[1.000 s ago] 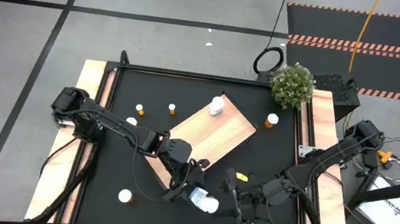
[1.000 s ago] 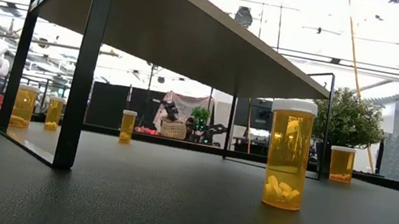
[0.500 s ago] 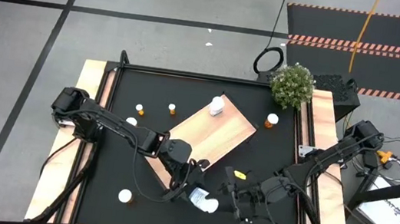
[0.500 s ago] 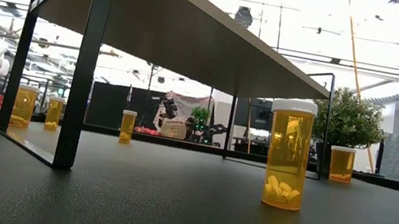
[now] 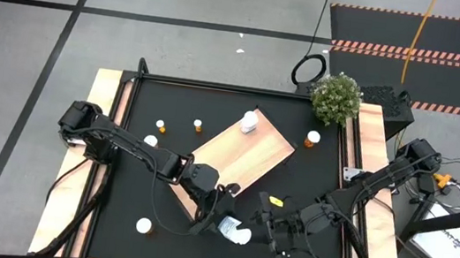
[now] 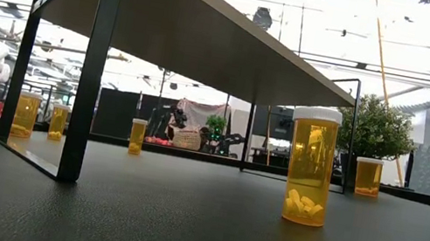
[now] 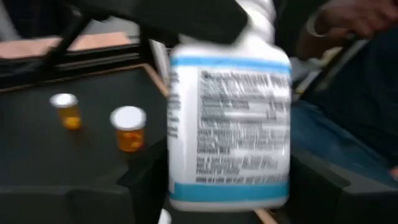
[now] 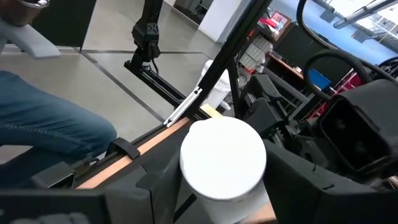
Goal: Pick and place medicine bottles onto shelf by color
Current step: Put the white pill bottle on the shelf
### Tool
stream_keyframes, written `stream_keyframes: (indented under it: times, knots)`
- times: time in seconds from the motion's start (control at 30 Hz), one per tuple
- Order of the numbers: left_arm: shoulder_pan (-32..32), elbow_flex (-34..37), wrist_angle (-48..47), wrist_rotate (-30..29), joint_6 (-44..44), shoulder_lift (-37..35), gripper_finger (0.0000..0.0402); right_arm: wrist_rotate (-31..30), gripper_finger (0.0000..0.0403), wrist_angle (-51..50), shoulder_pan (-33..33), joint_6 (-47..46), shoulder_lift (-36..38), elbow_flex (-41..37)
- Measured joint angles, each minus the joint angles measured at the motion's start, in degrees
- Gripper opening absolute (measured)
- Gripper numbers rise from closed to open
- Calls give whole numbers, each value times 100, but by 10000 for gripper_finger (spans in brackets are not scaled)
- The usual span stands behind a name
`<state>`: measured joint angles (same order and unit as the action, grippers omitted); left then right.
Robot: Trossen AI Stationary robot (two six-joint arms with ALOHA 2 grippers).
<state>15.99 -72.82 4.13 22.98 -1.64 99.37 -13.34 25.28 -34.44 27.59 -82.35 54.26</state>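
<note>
My left gripper (image 5: 219, 226) is shut on a white medicine bottle (image 5: 234, 231) with a printed label (image 7: 230, 124), near the table's near edge. The bottle's white cap (image 8: 222, 158) points toward the table's right. My right gripper (image 5: 263, 231) is closed on that cap, with its fingers against both sides. The shelf (image 5: 240, 157), a pale wood board on a black frame (image 6: 211, 40), carries one white bottle (image 5: 249, 123). Orange bottles with white caps (image 5: 160, 125) (image 5: 197, 126) (image 5: 312, 138) (image 5: 143, 225) stand upright on the black mat. My left gripper pinches the white bottle's labelled body (image 7: 180, 168) between its two fingers (image 7: 146, 183), which lie across the bottle. The bottle lies on its side in the hold, cap toward the table's right. Whether it is clear of the mat cannot be told.
A potted plant (image 5: 337, 97) stands at the far right corner. In the low view an orange bottle (image 6: 310, 168) stands close by, and others (image 6: 368, 176) (image 6: 137, 135) (image 6: 25, 114) stand farther back beyond the shelf's black legs (image 6: 92, 63). A seated person's legs (image 8: 43, 130) show beyond the table.
My right gripper has crept toward the table's left, closer to the cap of the white bottle in my left gripper. The bottle has stayed about where it was.
</note>
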Motion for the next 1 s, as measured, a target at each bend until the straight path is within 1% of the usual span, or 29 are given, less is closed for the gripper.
stream_keyframes:
  times: [0.13,0.3,0.4,0.53,0.7,0.83,1.0]
  knots:
    - [59,-1,8,-604,-130,-2,313,-8,195,-37,0,-130,65,-2]
    - [63,-2,-10,-663,-144,-41,362,-19,196,-221,0,-321,208,-2]
    - [37,-15,-55,-710,-198,-120,378,-38,195,-253,-11,-416,267,-4]
    - [32,-11,-389,-1007,-243,-351,382,-81,190,-453,4,-667,374,-4]
    - [90,-9,-1064,-1771,-354,-784,383,-489,189,-727,31,-1016,504,-11]
    - [237,-9,-1591,-2624,-451,-1147,383,-623,191,-881,101,-1412,567,-3]
    - [467,-13,-2345,-3712,-587,-1604,383,-634,190,-1118,297,-1835,736,-11]
